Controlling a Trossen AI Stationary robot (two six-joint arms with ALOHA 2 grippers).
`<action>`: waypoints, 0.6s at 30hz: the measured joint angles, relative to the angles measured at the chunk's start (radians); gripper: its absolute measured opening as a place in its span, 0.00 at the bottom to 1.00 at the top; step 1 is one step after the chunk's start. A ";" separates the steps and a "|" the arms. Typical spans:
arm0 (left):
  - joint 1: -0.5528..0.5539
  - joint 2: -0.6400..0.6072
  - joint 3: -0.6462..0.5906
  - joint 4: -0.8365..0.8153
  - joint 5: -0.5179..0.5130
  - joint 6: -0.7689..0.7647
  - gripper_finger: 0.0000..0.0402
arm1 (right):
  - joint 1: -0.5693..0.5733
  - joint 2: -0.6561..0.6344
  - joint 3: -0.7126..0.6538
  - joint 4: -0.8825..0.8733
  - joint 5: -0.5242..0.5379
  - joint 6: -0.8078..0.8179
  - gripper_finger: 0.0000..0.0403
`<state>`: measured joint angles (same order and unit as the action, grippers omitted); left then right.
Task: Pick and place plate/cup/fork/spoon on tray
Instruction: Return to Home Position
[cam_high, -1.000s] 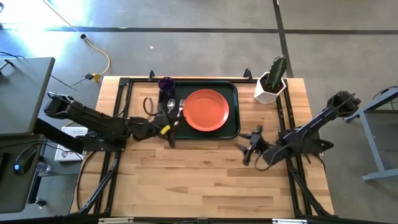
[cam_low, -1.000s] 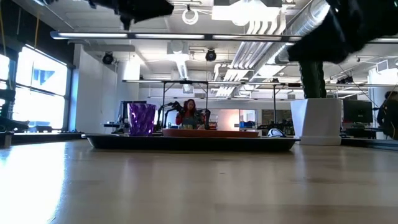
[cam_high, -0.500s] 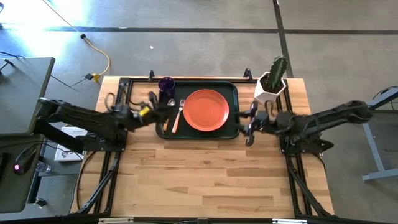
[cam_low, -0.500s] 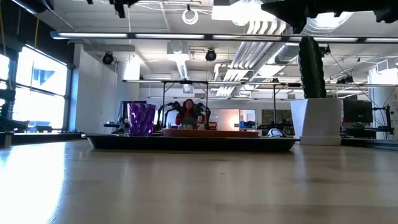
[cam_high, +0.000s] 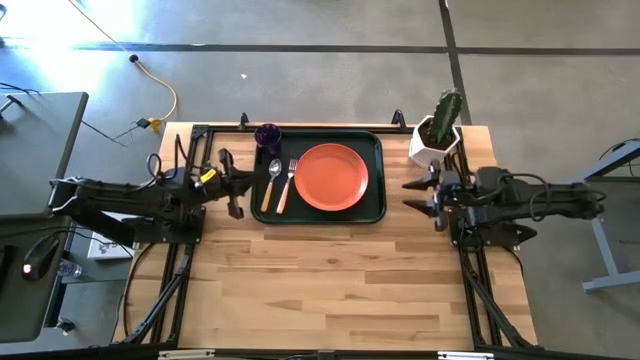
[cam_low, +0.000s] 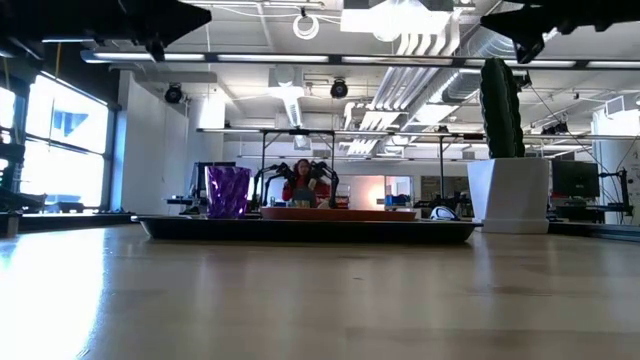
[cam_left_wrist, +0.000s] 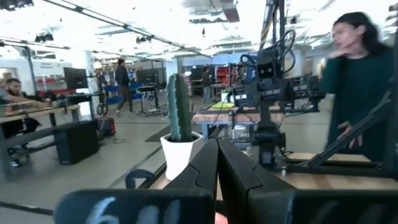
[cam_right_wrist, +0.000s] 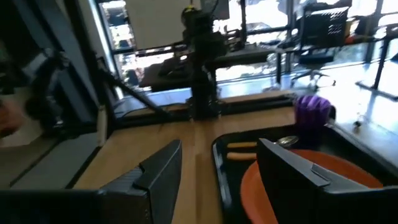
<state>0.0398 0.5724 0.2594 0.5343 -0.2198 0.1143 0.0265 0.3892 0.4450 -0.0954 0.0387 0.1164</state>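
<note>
Status of the task was judged from the high view. All four pieces of tableware were found inside the tray, which lay at the middle of the surface's far edge. The plate was seen flat in the tray's middle, toward its right half. The fork and the spoon were laid side by side just left of the plate, handles pointing toward the near edge, the spoon nearest the tray's left rim. The cup was standing upright in the tray's far left corner. Nothing of the task was seen lying on the bare surface, so placement was judged complete; no piece appeared left to fetch.

Count taken: one plate, one cup, one fork, one spoon, one tray. Apart from these, one white pot with a cactus was noted at the far right corner, outside the tray.

The left pincer was held above the surface just beyond the tray's left rim, its fingers pressed together and nothing between them, as confirmed in the left wrist view. The right pincer was held off the tray's right rim, near the cactus pot, its fingers spread apart and empty. Neither pincer was in contact with any tableware.
</note>
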 joint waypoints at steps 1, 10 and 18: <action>0.001 -0.015 -0.010 0.000 0.009 -0.005 0.00 | 0.000 -0.025 -0.002 -0.029 -0.025 0.013 0.49; 0.000 -0.121 -0.138 0.093 0.034 -0.006 0.00 | 0.016 -0.184 -0.258 0.208 -0.041 0.040 0.49; 0.000 -0.184 -0.206 0.093 0.035 -0.017 0.00 | 0.006 -0.287 -0.379 0.263 -0.041 0.018 0.49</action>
<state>0.0399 0.3881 0.0538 0.6272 -0.1852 0.0969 0.0322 0.1019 0.0665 0.1675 -0.0021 0.1341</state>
